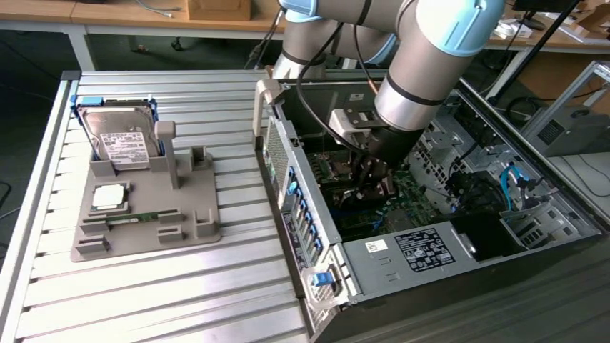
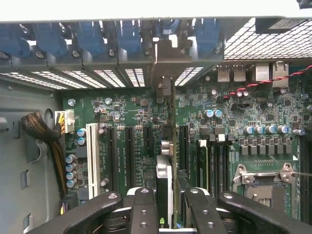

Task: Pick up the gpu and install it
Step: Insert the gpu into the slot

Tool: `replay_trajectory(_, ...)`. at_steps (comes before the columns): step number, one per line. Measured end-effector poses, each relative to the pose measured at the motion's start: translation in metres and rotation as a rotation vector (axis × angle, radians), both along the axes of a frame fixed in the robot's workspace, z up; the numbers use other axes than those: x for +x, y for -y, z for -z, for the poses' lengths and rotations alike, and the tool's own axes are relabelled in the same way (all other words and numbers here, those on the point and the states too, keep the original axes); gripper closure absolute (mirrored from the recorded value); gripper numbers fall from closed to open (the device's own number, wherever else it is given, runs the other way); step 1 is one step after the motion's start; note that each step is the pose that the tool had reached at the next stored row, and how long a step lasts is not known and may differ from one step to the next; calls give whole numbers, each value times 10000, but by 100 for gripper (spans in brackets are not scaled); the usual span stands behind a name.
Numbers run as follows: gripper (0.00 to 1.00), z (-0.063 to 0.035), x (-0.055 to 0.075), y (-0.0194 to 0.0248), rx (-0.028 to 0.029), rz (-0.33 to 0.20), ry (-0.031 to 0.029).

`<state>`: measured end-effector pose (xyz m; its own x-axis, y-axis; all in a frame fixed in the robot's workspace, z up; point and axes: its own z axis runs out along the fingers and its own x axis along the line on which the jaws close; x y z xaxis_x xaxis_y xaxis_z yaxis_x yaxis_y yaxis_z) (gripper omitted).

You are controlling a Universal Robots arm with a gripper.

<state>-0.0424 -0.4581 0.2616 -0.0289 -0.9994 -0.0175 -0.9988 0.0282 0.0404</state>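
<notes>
We see the gpu [image 2: 167, 180] edge-on in the wrist view, a thin card standing upright between the two black fingers [image 2: 144, 209], which are clamped on it from either side. Its silver bracket [image 2: 164, 85] reaches up to the row of slotted openings in the rear wall of the computer case [image 1: 315, 236], beneath the blue clips [image 2: 87, 36]. The card runs in line with the long black expansion slots [image 2: 129, 156] on the green motherboard [image 2: 122, 112], with a white slot [image 2: 91, 156] further to one side; we cannot tell whether its lower edge is already seated in a slot or only just above it.

In the exterior view the gripper [image 1: 375, 184] is down inside the open case, at the end of the grey and light-blue arm [image 1: 429, 64], close over the motherboard. The power supply with its white label [image 1: 422, 248] lies in the case nearer the camera, and blue cables [image 1: 515, 187] hang toward the exterior view's right.

The case lies on its side on a table [image 1: 171, 286] of ribbed aluminium profiles. On the exterior view's left, well apart from the case, a grey holder tray [image 1: 143, 221] sits on the table. A silver hard drive [image 1: 122, 139] with a white label stands tilted in its far end, a small square chip [image 1: 110, 195] lies flat nearer the middle, and a narrow green memory stick [image 1: 143, 215] lies across the tray just in front of it.
</notes>
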Motion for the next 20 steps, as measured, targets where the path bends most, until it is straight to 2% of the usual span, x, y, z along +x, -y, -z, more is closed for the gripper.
replay_trajectory(7,73,1,-11,-1,8,1,25)
replay_trajectory(11,73,-27,-16,-1,-11,-2,44)
replay_trajectory(20,73,-36,-17,0,-20,-32,46)
